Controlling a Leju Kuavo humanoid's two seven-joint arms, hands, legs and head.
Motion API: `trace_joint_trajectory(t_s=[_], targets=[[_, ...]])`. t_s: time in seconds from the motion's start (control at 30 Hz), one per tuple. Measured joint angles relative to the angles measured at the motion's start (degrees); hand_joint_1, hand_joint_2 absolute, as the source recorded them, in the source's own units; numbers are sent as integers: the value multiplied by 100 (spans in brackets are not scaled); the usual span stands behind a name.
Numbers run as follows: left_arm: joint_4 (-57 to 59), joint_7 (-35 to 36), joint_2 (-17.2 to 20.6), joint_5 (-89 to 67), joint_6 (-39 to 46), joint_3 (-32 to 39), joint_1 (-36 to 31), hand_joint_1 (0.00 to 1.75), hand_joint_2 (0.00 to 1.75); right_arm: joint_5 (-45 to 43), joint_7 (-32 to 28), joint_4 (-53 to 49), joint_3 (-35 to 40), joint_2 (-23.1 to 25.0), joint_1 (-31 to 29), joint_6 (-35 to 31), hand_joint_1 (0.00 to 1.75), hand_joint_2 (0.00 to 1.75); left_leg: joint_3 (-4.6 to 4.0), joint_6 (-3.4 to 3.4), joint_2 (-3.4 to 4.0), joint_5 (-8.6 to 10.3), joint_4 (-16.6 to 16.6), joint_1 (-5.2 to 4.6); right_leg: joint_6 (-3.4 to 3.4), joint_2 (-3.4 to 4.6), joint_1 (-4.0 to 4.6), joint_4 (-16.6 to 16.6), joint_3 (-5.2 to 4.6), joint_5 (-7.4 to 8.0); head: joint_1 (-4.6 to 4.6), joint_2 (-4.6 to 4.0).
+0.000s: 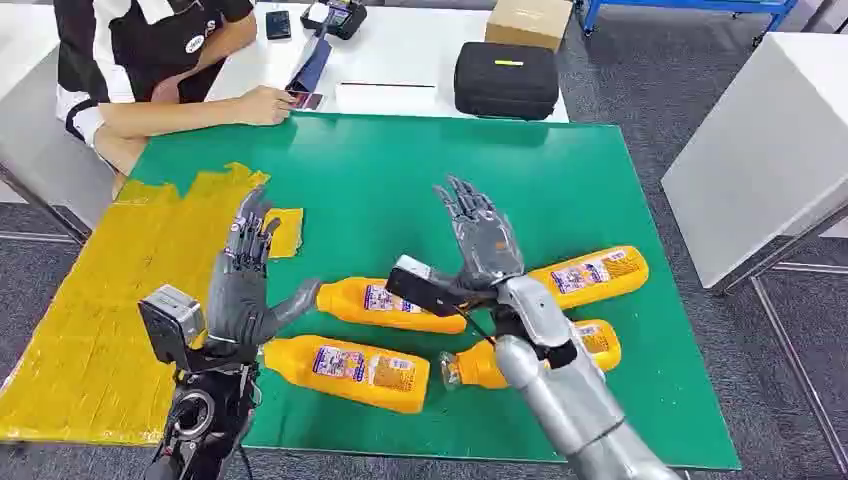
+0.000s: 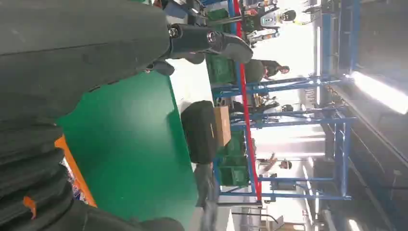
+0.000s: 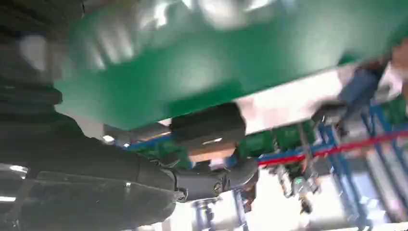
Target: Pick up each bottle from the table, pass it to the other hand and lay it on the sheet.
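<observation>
Head view: my two hands are raised over a green table [image 1: 400, 180] on which four orange bottles lie on their sides. Beyond the green surface a person [image 1: 150, 70] sits at a white table [image 1: 420, 50], one forearm resting at the green edge beside a phone [image 1: 305, 99]; on that white top are a black zip case [image 1: 506, 80], a cardboard box [image 1: 528, 20] and a few dark devices. A second white table [image 1: 760, 150] stands to my right. My left hand [image 1: 240, 285] is released, fingers upright and spread, thumb reaching toward the cap end of the upper-left bottle [image 1: 385, 305] but holding nothing; it stands between the yellow sheet [image 1: 110, 290] and the bottles. My right hand [image 1: 482, 235] is likewise empty, fingers straight and apart, its wrist and wrist camera crossing in front of the bottles and covering part of the lower-right bottle [image 1: 480, 365] and the cap end of the upper-right bottle [image 1: 595, 272]. The lower-left bottle [image 1: 345, 372] lies mostly exposed near the table's front edge. Each bottle is orange-yellow with a printed white and purple label; the lower-right one shows a clear cap. The sheet, taped yellow and wrinkled, covers the table's left side and carries no bottle; a small yellow patch [image 1: 287, 232] sits just beside it.
</observation>
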Motion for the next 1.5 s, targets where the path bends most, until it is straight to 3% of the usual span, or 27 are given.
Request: trace_joint_trajectory(t_s=[0.23,0.47,0.9,1.5], targets=[[188,-26,-26,81,-2,-17,-171,0,175,-175,-793,2045,441,249,-1223,686,0,175,-3,2,-4,3,1,0,2,-3,1,1,0,1,-2,0],[313,-70,-29,138,35,-24,-249,0,175,-383,-953,3208,708,496,-1796,913,0,175,-6,2,-4,2,1,0,1,-3,0,1,-6,-2,0,0],[627,-184,-29,308,37,-74,-337,0,175,-1305,-2008,3784,695,671,-1920,1709,0,175,-6,2,-6,3,1,0,2,-3,0,1,-7,-1,0,0],[900,-208,-29,385,57,-144,-437,0,175,-1650,-2069,3889,743,697,-1940,1805,0,175,-6,2,-8,3,2,0,2,-3,0,0,-7,-1,0,0]])
